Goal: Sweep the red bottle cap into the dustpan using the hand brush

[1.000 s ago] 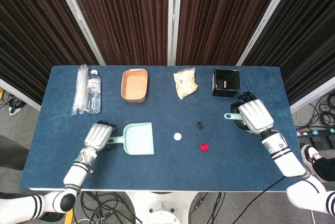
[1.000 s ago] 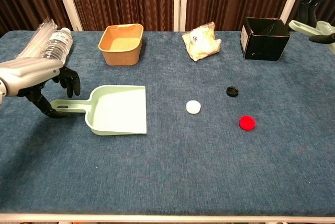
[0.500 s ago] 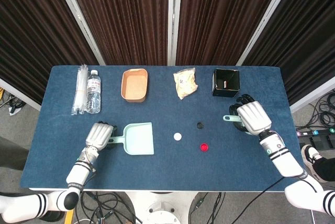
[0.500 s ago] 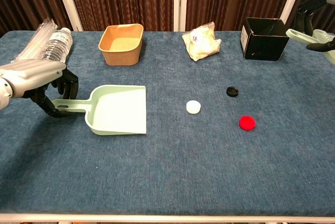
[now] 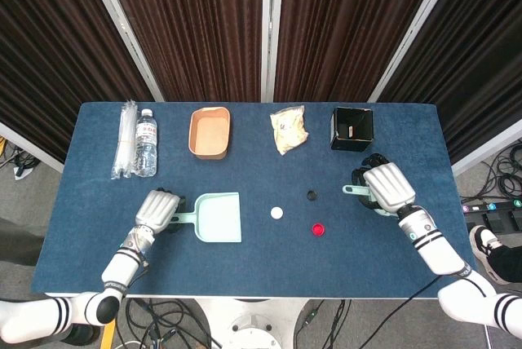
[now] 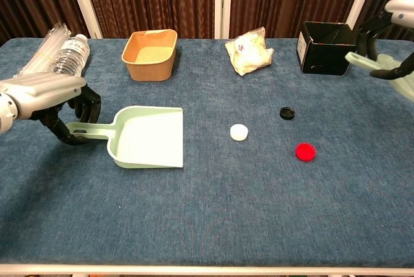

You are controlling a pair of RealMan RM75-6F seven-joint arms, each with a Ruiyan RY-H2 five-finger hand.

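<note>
The red bottle cap (image 5: 317, 229) (image 6: 305, 152) lies flat on the blue table, right of centre. A pale green dustpan (image 5: 217, 218) (image 6: 150, 138) rests left of centre with its mouth towards the cap; my left hand (image 5: 157, 209) (image 6: 48, 92) grips its handle. At the right edge my right hand (image 5: 387, 187) (image 6: 396, 44) holds the pale green hand brush (image 5: 356, 190) (image 6: 374, 64) above the table, to the right of the cap and apart from it. Most of the brush is hidden by the hand.
A white cap (image 5: 277, 213) (image 6: 239, 132) and a black cap (image 5: 311, 195) (image 6: 287, 112) lie between dustpan and red cap. Along the back stand a water bottle (image 5: 145, 143), a brown paper bowl (image 5: 210, 132), a plastic bag (image 5: 289, 130) and a black box (image 5: 353, 128).
My right hand has lowered the brush a little. The left hand has nudged the dustpan slightly to the right.
</note>
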